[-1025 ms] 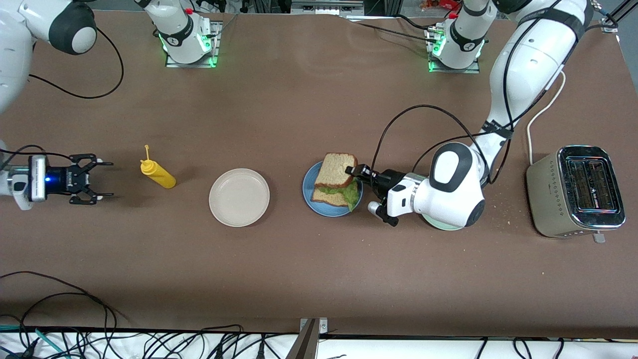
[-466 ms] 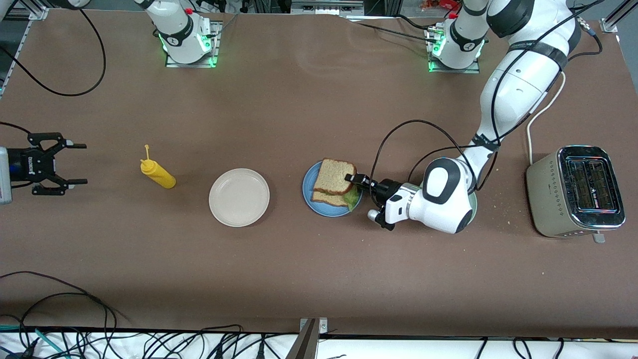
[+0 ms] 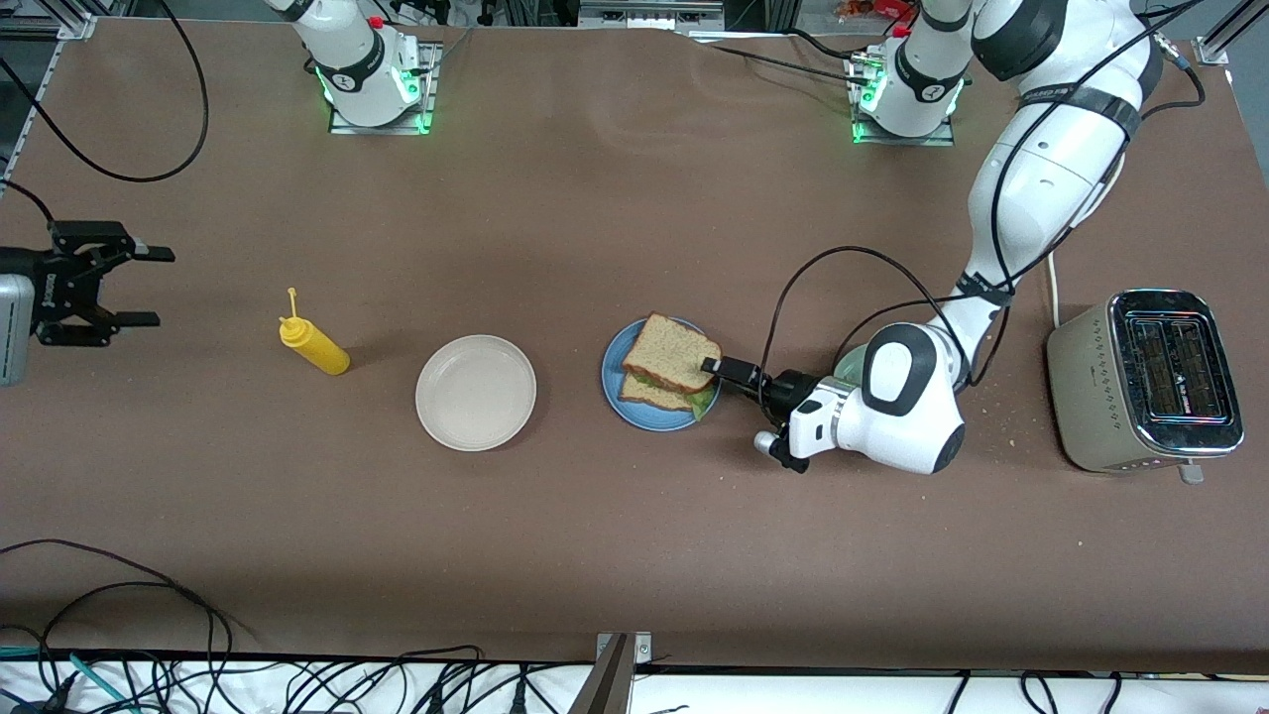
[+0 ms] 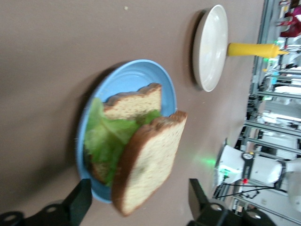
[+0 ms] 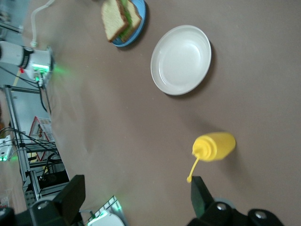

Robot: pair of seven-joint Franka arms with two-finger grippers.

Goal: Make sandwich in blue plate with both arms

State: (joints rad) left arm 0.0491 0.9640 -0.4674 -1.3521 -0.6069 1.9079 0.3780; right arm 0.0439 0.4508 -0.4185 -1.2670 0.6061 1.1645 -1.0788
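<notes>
The sandwich [image 3: 669, 359] lies on the blue plate [image 3: 613, 365] in the middle of the table. Its top bread slice [image 4: 150, 160] rests tilted on the green lettuce [image 4: 106, 136], shifted off the bottom slice [image 4: 134, 103]. My left gripper [image 3: 714, 372] is low at the plate's rim on the left arm's side. It is open, with its fingers wide on either side of the top slice's edge [image 4: 138, 207] and not touching it. My right gripper [image 3: 159, 288] is open and empty at the right arm's end of the table.
An empty beige plate [image 3: 476, 392] lies beside the blue plate, with a yellow mustard bottle [image 3: 313, 347] lying farther toward the right arm's end. A pale green plate [image 3: 848, 369] shows partly under the left arm. A toaster [image 3: 1145, 382] stands at the left arm's end.
The left gripper lowered the top slice onto the lettuce, let go and drew back slightly. The right gripper pulled away to the table's end.
</notes>
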